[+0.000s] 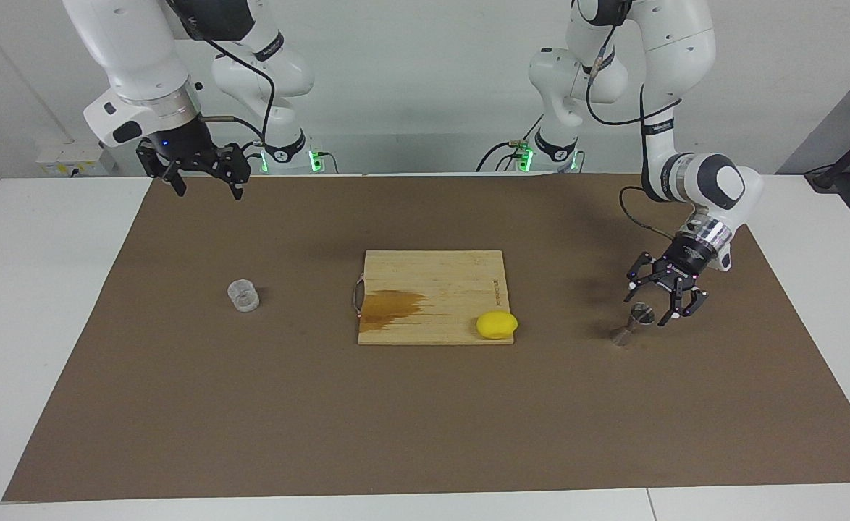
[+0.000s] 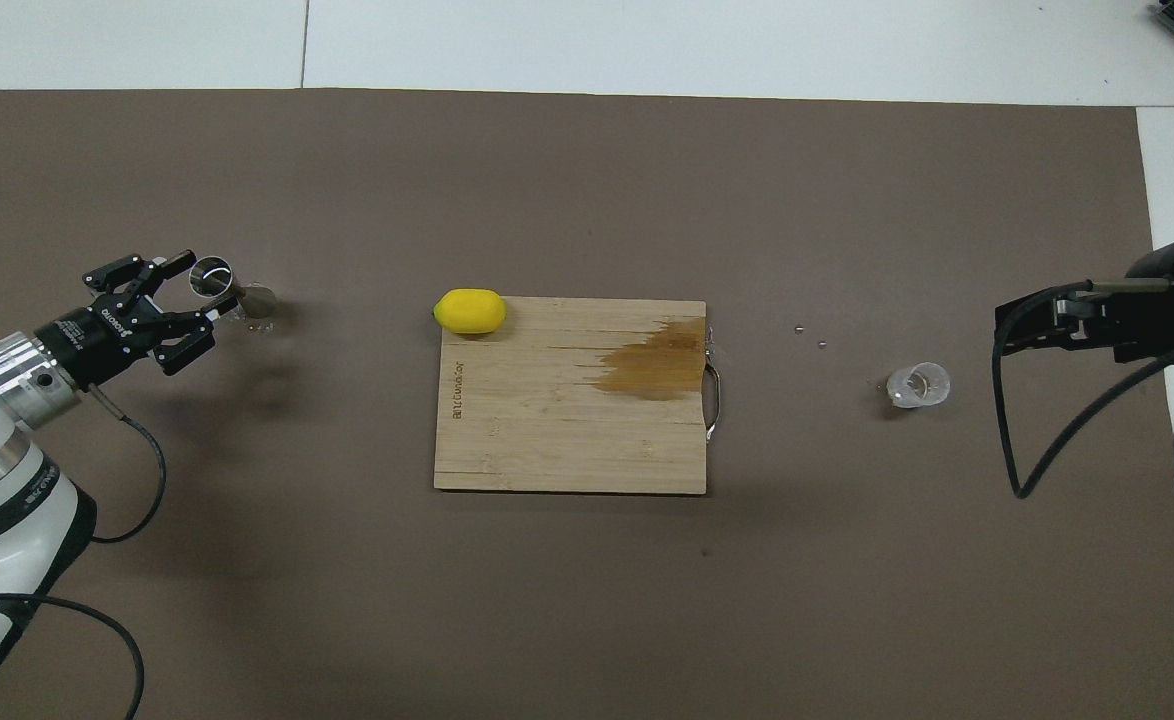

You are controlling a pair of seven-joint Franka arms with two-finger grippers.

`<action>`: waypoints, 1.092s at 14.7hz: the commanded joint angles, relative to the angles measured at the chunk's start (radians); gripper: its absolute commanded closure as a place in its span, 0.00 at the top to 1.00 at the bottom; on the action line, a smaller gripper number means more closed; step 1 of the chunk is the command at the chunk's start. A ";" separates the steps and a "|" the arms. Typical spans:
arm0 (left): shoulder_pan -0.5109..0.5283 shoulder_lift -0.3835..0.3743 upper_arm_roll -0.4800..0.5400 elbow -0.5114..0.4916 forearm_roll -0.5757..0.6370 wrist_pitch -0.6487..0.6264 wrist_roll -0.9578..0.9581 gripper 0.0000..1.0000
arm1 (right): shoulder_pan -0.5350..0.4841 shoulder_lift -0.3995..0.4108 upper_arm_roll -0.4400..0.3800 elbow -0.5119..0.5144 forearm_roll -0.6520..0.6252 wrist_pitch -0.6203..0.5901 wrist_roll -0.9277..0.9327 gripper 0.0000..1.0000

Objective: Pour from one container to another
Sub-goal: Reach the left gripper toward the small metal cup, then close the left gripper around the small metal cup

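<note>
The steel jigger [image 1: 632,323] stands upright on the brown mat near the left arm's end; it also shows in the overhead view [image 2: 232,290]. My left gripper [image 1: 651,307] is open and low at the jigger's upper cone, one finger on each side, not closed on it; it also shows in the overhead view [image 2: 193,296]. The clear ribbed cup [image 1: 243,296] stands alone on the mat toward the right arm's end [image 2: 917,385]. My right gripper [image 1: 208,187] is open and empty, raised over the mat's edge by its base, well away from the cup.
A wooden cutting board [image 1: 432,275] lies mid-table with a wet brown stain [image 1: 392,307] and a metal handle toward the cup's end. A lemon [image 1: 497,324] sits on the board's corner farthest from the robots, toward the jigger. Small droplets [image 2: 809,335] lie between board and cup.
</note>
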 commanded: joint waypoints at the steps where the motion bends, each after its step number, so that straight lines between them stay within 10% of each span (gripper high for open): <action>1: -0.026 -0.002 0.011 -0.013 -0.029 0.028 0.021 0.74 | -0.001 -0.008 0.005 -0.009 -0.014 0.000 -0.008 1.00; 7: -0.026 0.006 0.011 -0.013 -0.029 0.030 0.021 0.64 | -0.001 -0.016 0.005 -0.025 -0.014 0.000 -0.006 1.00; 8: -0.026 0.007 0.011 -0.013 -0.029 0.030 0.021 0.53 | -0.001 -0.017 0.005 -0.025 -0.014 0.000 -0.006 1.00; 10: -0.026 0.009 0.011 -0.013 -0.029 0.027 0.059 0.00 | -0.001 -0.017 0.005 -0.025 -0.014 0.000 -0.006 1.00; 16: -0.025 0.003 0.001 0.002 -0.034 -0.054 0.046 0.00 | -0.001 -0.016 0.007 -0.023 -0.007 0.006 -0.020 1.00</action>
